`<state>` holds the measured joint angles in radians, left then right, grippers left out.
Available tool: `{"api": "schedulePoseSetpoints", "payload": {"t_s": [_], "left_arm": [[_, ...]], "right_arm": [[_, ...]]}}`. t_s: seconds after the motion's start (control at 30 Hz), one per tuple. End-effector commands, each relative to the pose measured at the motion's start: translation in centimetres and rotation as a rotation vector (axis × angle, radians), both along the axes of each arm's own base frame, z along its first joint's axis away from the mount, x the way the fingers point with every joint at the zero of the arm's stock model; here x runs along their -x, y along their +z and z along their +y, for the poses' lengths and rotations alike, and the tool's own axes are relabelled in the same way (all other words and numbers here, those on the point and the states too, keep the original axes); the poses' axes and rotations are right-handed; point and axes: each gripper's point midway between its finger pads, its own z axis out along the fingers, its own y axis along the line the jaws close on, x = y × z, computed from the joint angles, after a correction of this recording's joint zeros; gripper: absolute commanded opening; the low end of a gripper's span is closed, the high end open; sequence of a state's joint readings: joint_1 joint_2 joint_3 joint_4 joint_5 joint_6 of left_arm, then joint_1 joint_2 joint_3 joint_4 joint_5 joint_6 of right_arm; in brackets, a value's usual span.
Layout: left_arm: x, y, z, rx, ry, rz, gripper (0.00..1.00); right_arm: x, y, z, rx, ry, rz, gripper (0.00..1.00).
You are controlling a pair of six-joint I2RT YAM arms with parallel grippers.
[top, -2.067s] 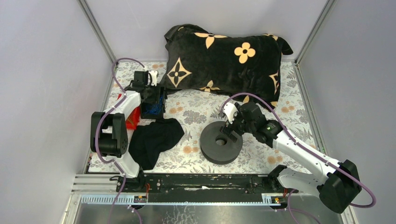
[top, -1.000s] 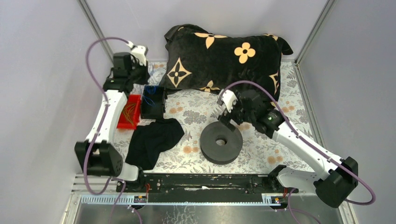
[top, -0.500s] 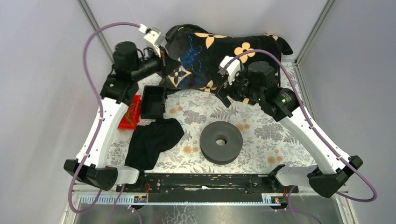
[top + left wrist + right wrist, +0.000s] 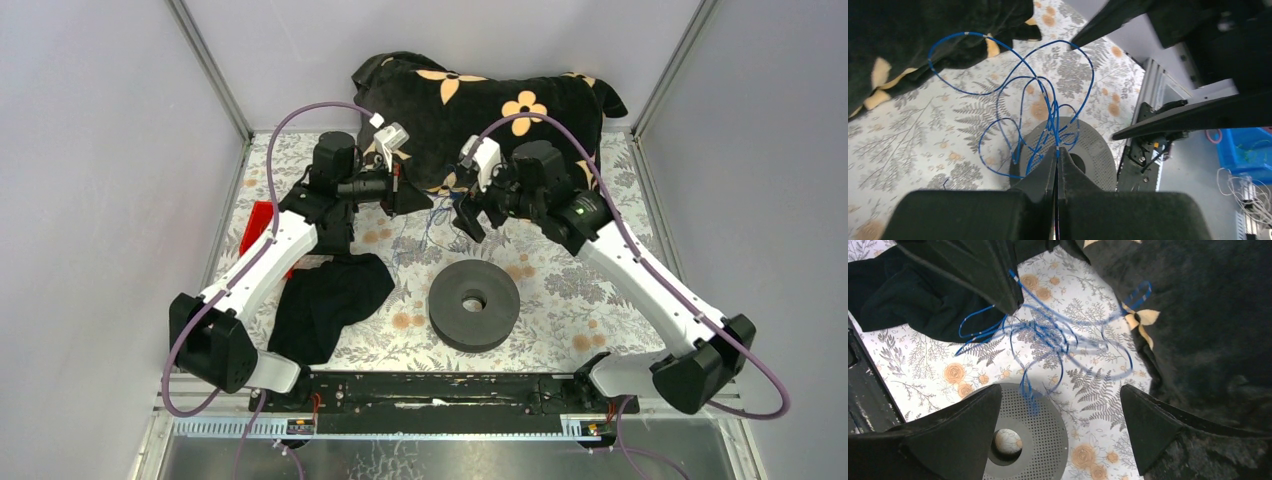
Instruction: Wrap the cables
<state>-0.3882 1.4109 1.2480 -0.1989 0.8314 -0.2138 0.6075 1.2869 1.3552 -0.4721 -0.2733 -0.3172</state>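
Cables (image 4: 1050,107): one blue tangle pinched in left hand (image 4: 1056,152); one spool (image 4: 1095,150).

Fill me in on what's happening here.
The left arm holds a loose tangle of blue cables in shut jaws. The right arm has its jaws open beside the tangle, gripping nothing. The black spool lies flat on the table nearby, with no cable wound on it yet.
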Motion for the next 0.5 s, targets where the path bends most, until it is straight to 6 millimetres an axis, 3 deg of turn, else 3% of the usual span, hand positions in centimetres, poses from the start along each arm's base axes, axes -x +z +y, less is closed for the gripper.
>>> {"api": "schedulePoseSetpoints", "payload": {"t_s": [0.0, 0.13, 0.3, 0.37, 0.4, 0.47], "left_arm": [[1.2, 2.0, -1.6, 0.097, -0.1, -0.055, 0.0], [2.0, 1.6, -1.9, 0.1, -0.141, -0.038, 0.0], [2.5, 1.4, -2.1, 0.117, -0.162, -0.014, 0.02], [2.7, 1.4, -2.1, 0.12, -0.171, -0.01, 0.07], [2.7, 1.5, -2.2, 0.12, -0.176, -0.009, 0.09], [2.9, 1.4, -2.1, 0.112, -0.184, -0.012, 0.13]], "right_arm": [[-1.1, 0.6, 2.0, -0.068, 0.041, -0.003, 0.94], [-1.8, 0.3, 2.7, -0.056, 0.073, -0.021, 0.83], [-2.2, -1.1, 2.8, 0.002, 0.088, 0.0, 0.4], [-2.7, -1.4, 2.2, 0.034, 0.057, -0.009, 0.11], [-2.9, -1.5, 1.8, 0.049, 0.04, -0.017, 0.01], [-3.1, -1.6, 1.1, 0.071, 0.018, -0.037, 0.0]]}}
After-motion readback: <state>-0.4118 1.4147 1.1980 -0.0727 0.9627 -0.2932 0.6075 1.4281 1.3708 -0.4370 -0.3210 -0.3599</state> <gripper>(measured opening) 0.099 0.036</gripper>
